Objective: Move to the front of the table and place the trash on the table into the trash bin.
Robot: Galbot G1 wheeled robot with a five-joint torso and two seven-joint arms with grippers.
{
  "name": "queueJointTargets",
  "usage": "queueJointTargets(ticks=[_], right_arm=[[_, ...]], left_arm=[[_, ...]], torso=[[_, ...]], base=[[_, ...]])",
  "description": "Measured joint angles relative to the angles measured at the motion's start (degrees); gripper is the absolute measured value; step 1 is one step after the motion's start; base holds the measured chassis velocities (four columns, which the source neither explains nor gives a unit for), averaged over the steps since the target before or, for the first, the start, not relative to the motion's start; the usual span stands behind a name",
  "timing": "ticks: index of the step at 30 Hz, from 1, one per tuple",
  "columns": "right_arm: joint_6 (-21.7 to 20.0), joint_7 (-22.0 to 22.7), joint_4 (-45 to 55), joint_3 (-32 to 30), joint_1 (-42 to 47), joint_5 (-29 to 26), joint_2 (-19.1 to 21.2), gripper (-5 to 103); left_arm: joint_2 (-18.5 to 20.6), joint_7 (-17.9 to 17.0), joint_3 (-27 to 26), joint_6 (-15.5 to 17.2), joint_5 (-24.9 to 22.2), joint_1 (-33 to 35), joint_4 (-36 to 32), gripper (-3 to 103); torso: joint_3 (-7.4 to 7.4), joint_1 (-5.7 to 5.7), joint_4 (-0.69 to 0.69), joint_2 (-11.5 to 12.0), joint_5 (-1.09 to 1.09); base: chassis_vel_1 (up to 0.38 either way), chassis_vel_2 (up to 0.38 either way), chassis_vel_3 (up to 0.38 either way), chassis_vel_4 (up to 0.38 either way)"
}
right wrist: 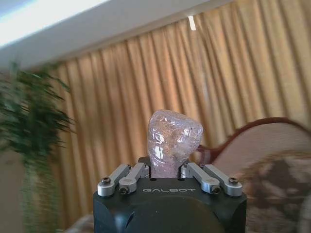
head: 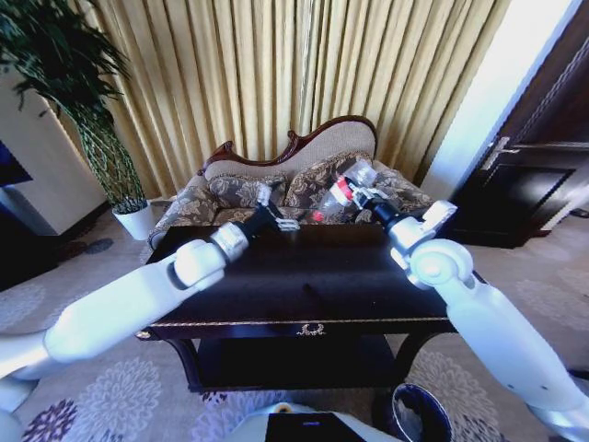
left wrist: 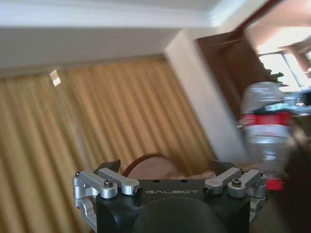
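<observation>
Right gripper [head: 366, 196] raised above the far right part of the table [head: 304, 276], fingers clamped on the clear plastic bottle [head: 346, 189]; bottle held clear of the tabletop, tilted, red label visible; its crumpled clear base projects between the fingers in the right wrist view [right wrist: 171, 141]. Left gripper [head: 281, 221] raised high over the far edge of the table, jaws spread, holding nothing. Trash bin [head: 421, 412] on the carpet at the table's near right corner. Floral sofa [head: 294, 180] behind the table.
</observation>
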State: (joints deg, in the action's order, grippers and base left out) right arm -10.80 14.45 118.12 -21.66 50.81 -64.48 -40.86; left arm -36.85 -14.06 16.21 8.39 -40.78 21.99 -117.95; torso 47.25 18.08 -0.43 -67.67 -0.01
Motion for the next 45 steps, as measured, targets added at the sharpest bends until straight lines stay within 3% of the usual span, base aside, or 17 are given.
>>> queueJointTargets(ticks=[2,3,4,5,8,9,11,13,16,17,21,28,32,45], right_arm=[[0.11,3.92,-0.14,-1.12,2.54,4.11,0.9,24],[0.11,4.44,-0.12,-1.34,2.95,4.74,1.07,24],[-0.04,6.11,0.25,-2.26,4.51,6.74,1.7,24],[-0.04,6.11,0.25,-2.26,4.51,6.74,1.7,24],[-1.74,9.59,1.95,-4.72,8.62,11.12,2.95,24],[-1.74,9.59,1.95,-4.72,8.62,11.12,2.95,24],[-2.66,10.78,3.21,-6.93,12.3,13.24,3.58,24],[-2.91,11.02,3.53,-7.66,13.25,13.63,3.7,24],[-4.3,12.21,5.3,-13.06,18.61,14.32,3.78,24],[-4.3,12.21,5.3,-13.06,18.61,14.32,3.78,24],[-5.16,12.24,7.74,-18.37,24.84,15.13,1.78,24],[-5.45,11.74,10.27,-21.76,30.81,17.0,-1.12,24],[-5.47,10.24,13.01,-22.64,36.31,20.08,-5.13,24],[-5.45,10.17,15.37,-22.39,36.8,21.29,-5.19,24]], left_arm=[[1.05,-3.4,-10.56,2.86,-4.71,6.42,-0.54,100],[1.22,-3.61,-12.3,3.21,-5.12,7.52,-0.62,100],[1.85,-4.1,-18.51,4.17,-6.15,12.16,-0.71,100],[1.85,-4.1,-18.51,4.17,-6.15,12.16,-0.71,100],[1.28,-6.13,-31.66,5.5,-6.42,24.33,-0.9,100],[1.28,-6.13,-31.66,5.5,-6.42,24.33,-0.9,100],[-0.87,-7.29,-40.11,7.9,-6.32,31.78,-3.11,100],[-1.47,-7.5,-42.07,8.36,-6.34,33.59,-3.76,100],[-5.16,-9.0,-51.91,11.27,-7.23,43.26,-7.29,100],[-5.16,-9.0,-51.91,11.27,-7.23,43.26,-7.29,100],[-7.78,-8.98,-60.35,13.94,-8.05,49.99,-10.47,100],[-9.87,-8.83,-64.82,15.94,-9.0,53.24,-12.18,100],[-11.98,-7.5,-68.19,16.68,-9.75,57.58,-14.62,100],[-14.22,-6.64,-69.57,17.35,-10.68,60.59,-17.38,100]], torso=[[0.0,0.0,0.01,0.0,0.0],[0.0,0.01,0.01,0.0,0.0],[0.0,0.0,0.01,0.0,0.0],[0.0,0.0,0.01,0.0,0.0],[0.0,0.0,0.02,0.0,-0.03],[0.0,0.0,0.02,0.0,-0.03],[0.0,0.0,0.0,0.0,-0.01],[0.0,0.0,0.0,0.0,-0.01],[-0.01,0.0,0.01,-0.01,-0.01],[-0.01,0.0,0.01,-0.01,-0.01],[-0.01,-0.01,0.0,-0.01,0.02],[0.0,0.0,0.0,-0.01,-0.01],[-0.01,-0.01,-0.01,-0.01,0.01],[0.0,0.0,0.0,-0.01,0.0]], base=[[0.0,0.0,0.0,0.0],[0.0,0.0,0.0,0.0],[0.0,0.0,0.0,0.0],[0.0,0.0,0.0,0.0],[0.0,0.0,0.0,0.0],[0.0,0.0,0.0,0.0],[0.0,0.0,0.0,0.0],[0.0,0.0,0.0,0.0],[0.0,0.0,0.0,0.0],[0.0,0.0,0.0,0.0],[0.0,0.0,0.0,0.0],[0.0,0.0,0.0,0.0],[0.0,0.0,0.0,0.0],[0.0,0.0,0.0,0.0]])
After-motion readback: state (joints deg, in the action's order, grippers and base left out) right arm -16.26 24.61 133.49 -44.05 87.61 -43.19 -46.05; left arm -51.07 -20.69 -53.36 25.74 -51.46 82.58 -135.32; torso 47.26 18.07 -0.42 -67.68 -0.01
